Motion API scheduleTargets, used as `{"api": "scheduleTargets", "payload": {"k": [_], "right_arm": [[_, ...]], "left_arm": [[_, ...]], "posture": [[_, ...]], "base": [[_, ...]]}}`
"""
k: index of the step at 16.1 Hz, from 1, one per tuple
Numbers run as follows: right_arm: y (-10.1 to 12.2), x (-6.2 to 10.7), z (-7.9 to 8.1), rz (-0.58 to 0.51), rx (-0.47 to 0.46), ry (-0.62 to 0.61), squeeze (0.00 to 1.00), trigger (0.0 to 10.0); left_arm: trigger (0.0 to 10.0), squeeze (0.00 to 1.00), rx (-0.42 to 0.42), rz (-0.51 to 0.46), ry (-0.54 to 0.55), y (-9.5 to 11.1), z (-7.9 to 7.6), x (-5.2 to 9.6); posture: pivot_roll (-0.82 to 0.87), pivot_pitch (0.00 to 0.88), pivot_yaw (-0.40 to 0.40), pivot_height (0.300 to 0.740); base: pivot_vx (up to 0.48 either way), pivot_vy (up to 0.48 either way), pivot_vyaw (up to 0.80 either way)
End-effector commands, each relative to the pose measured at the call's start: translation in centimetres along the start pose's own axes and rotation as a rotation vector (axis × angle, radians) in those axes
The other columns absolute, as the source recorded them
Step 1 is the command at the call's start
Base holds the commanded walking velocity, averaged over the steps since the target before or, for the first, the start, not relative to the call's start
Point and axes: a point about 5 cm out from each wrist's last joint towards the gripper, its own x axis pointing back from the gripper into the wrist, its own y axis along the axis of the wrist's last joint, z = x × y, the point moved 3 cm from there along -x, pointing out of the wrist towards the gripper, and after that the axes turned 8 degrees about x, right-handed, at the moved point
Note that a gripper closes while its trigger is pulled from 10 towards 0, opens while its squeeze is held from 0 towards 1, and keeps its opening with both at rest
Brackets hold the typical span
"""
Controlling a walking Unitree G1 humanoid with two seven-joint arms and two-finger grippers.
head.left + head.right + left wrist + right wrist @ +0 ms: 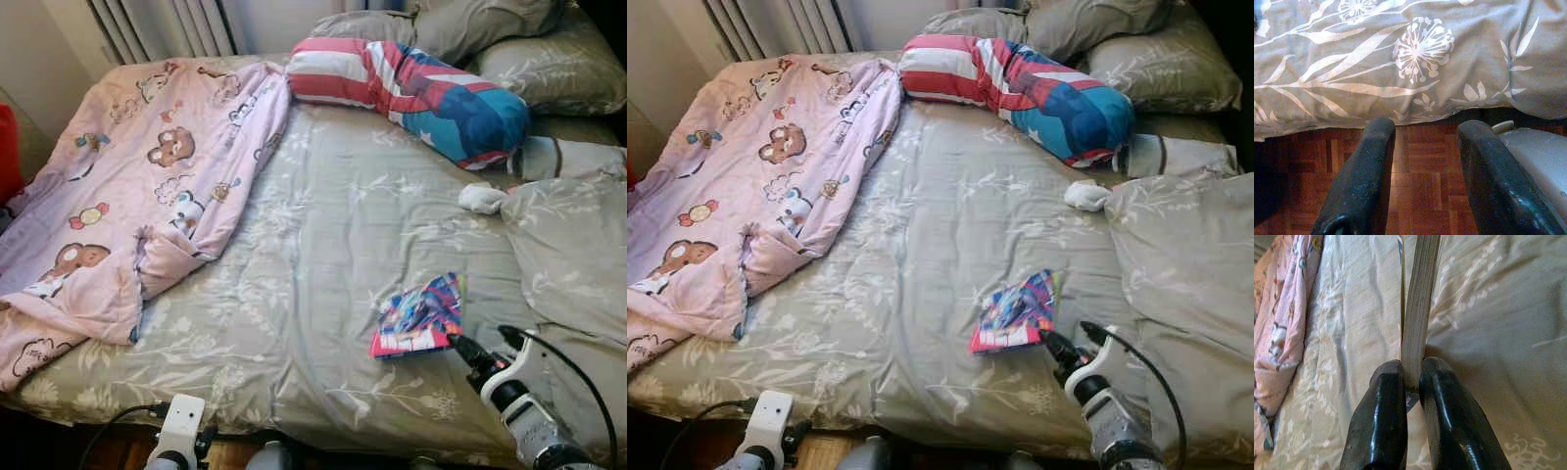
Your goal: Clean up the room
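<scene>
The bed (pixel 323 245) with its grey floral duvet spreads ahead of the right gripper (pixel 1411 377). The pink cartoon blanket (pixel 127 186) lies well away toward the robot's left. The striped bolster pillow (pixel 411 88) sits far beyond the gripper. The colourful book (pixel 419 315) is held above the duvet, its near edge pinched between the closed right fingers (pixel 1381 421). The left gripper (pixel 1420 161) hangs open above the wooden floor (pixel 1410 181), beside the bed's edge.

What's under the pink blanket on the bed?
The pink blanket lies crumpled over the robot's left side of the bed, on the grey floral cover, which shows along its edges. Anything beneath its middle is hidden.
</scene>
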Motion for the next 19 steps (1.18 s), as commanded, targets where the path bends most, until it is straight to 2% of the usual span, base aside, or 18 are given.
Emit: {"api": "scheduleTargets", "payload": {"k": [1, 5, 6, 7, 8, 12, 14, 19], "right_arm": [[-0.4, 0.0, 0.5, 0.023, 0.020, 0.054, 0.00, 10.0], [-1.1, 0.3, 1.1, 0.086, 0.085, 0.148, 0.00, 10.0], [-1.0, 0.4, 1.2, 0.078, 0.092, 0.169, 0.00, 10.0], [-0.1, 0.4, 1.2, 0.013, 0.066, 0.178, 0.00, 10.0], [0.3, 0.5, 1.1, -0.015, 0.071, 0.178, 0.00, 10.0], [-0.9, 1.2, 0.5, 0.013, 0.072, 0.158, 0.00, 10.0], [-0.8, 1.2, 0.2, 0.005, 0.084, 0.122, 0.00, 10.0], [-0.5, 1.2, -0.1, -0.008, 0.079, 0.092, 0.00, 10.0]], "left_arm": [[10.0, 0.00, -0.010, 0.045, 0.010, -1.4, 0.6, 0.6], [10.0, 0.00, -0.018, 0.042, 0.007, -1.2, 0.6, 0.5], [10.0, 0.00, -0.019, 0.042, 0.007, -1.2, 0.6, 0.5], [10.0, 0.00, -0.020, 0.043, 0.005, -1.2, 0.6, 0.5], [10.0, 0.00, -0.023, 0.044, 0.002, -1.2, 0.6, 0.5], [10.0, 0.00, -0.027, 0.043, -0.003, -1.1, 0.4, 0.4], [10.0, 0.00, -0.029, 0.043, -0.003, -1.0, 0.4, 0.4], [10.0, 0.00, -0.032, 0.045, -0.005, -1.1, 0.5, 0.4]], "posture": [[0.13, 0.212, 0.106, 0.681], [0.13, 0.213, 0.108, 0.681], [0.13, 0.214, 0.109, 0.681], [0.13, 0.213, 0.110, 0.681], [0.12, 0.213, 0.110, 0.681], [0.12, 0.213, 0.112, 0.681], [0.12, 0.213, 0.113, 0.681], [0.12, 0.216, 0.116, 0.636]], "base": [[0.000, 0.000, 0.00], [0.000, 0.000, 0.00], [0.000, 0.000, 0.00], [0.000, 0.000, 0.00], [0.000, 0.000, 0.00], [0.000, 0.000, 0.00], [0.000, 0.000, 0.00], [0.000, 0.000, 0.00]]}}
